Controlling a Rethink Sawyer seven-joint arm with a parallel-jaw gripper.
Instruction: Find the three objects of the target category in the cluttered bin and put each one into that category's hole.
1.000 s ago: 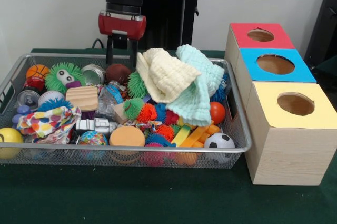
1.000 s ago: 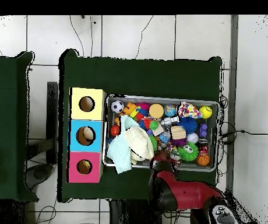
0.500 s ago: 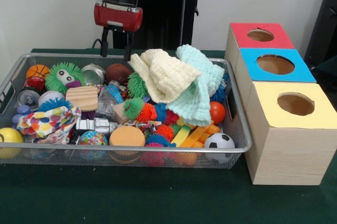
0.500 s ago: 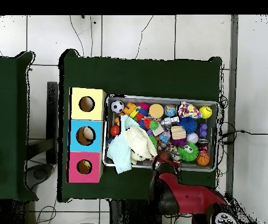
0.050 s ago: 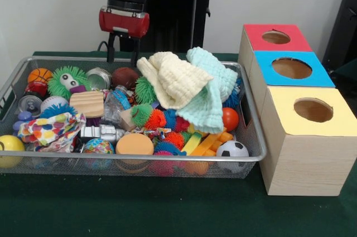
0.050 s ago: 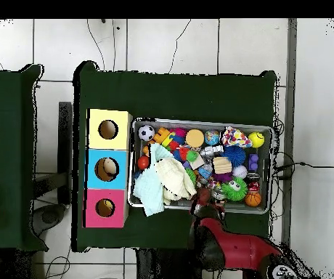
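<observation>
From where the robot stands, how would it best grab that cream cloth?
Probably from straight above, pinching the raised fold at the top of the cream cloth. It lies heaped on the toys, overlapping the mint cloth, so its sides are crowded.

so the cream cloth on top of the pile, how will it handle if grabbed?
Likely floppy: the cream cloth lies crumpled and draped over the toys. Probably light, so it should lift easily. It overlaps the mint cloth, so that one may drag along.
</observation>
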